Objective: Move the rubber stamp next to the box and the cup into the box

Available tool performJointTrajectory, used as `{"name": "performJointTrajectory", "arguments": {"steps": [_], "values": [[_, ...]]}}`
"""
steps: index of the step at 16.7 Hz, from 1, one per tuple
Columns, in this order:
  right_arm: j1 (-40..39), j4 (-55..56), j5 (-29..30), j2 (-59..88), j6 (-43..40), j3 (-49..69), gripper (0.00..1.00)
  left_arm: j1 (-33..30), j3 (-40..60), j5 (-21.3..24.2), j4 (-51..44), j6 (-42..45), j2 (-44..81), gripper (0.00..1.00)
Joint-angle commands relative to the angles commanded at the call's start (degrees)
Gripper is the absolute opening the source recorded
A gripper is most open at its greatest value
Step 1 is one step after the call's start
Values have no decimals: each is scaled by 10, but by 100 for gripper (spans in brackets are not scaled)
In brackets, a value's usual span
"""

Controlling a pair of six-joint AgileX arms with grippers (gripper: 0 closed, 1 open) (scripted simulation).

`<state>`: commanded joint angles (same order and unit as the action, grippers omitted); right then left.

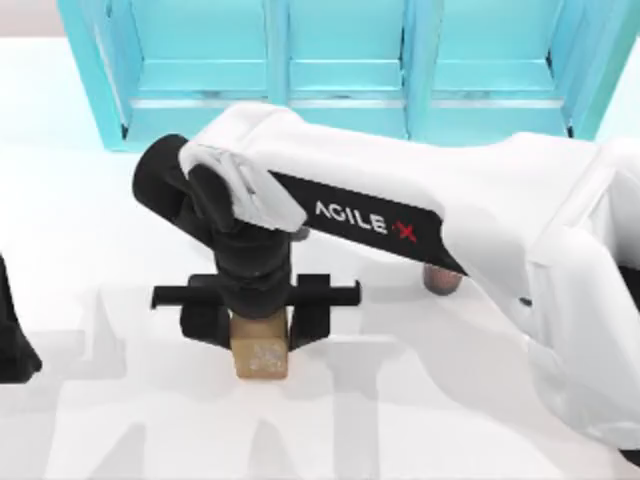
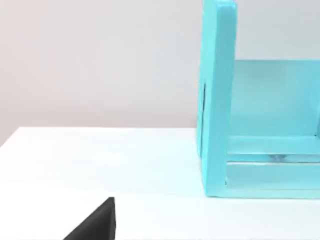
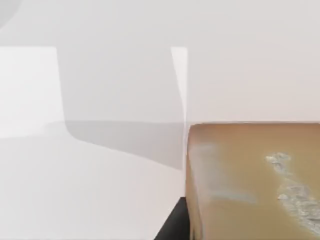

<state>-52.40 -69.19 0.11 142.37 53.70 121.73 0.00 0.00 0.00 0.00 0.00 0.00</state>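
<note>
So the right gripper (image 1: 258, 322) has its fingers straddling the small golden-tan cardboard-like rubber stamp (image 1: 260, 358) mid-bench, can't tell if they're clamped, while the little reddish-brown tapered cup (image 1: 441, 280) waits untouched, so basically everything's left.

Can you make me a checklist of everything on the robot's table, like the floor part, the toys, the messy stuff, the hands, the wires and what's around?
Surface: white table, with grey shadows on it.
Job's things: rubber stamp stands upright near the table's front, speckled mark on its face. Cup sits half hidden under the right arm. The box: nothing seen.
Clutter: nothing seen.
Grippers: right gripper is over the rubber stamp, its black fingers on either side of the block's top and against it. The left arm is parked at the table's left edge, a dark part visible.
Cables: nothing seen.
Surroundings: turquoise shelving unit along the back, pale wall behind it.
</note>
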Motion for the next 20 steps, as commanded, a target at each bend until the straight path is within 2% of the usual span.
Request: {"name": "performJointTrajectory", "arguments": {"steps": [7, 15, 20], "values": [[8, -5, 0, -9, -6, -10, 0, 0, 0, 0, 0, 0, 0, 100], [68, -56, -2, -200, -68, -127, 0, 0, 0, 0, 0, 0, 0, 100], [85, -73, -2, -226, -85, -153, 0, 0, 0, 0, 0, 0, 0, 100]]}}
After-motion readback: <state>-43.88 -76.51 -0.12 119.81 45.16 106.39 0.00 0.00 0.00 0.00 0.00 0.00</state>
